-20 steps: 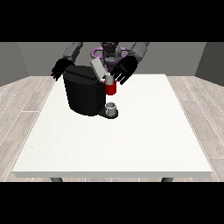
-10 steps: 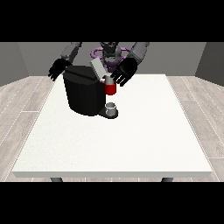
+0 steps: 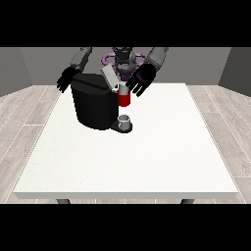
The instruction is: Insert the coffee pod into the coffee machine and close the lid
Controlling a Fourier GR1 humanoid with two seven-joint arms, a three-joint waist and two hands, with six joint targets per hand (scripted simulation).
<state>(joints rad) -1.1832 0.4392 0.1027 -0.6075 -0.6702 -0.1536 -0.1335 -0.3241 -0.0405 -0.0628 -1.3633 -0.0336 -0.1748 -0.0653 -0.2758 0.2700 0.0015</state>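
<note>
The black coffee machine point(image 3: 95, 105) stands near the table's point(image 3: 147, 162) far edge, lid point(image 3: 110, 77) raised, both hands with fingers spread flanking it: one point(image 3: 65, 80) at the view's left, one point(image 3: 139, 80) just above the red pod holder point(image 3: 123, 99).

Large white table point(image 3: 147, 162), small grey cup point(image 3: 125, 120) standing on the coffee machine's base, wood-plank floor point(image 3: 24, 117), grey walls point(image 3: 235, 66)
</note>
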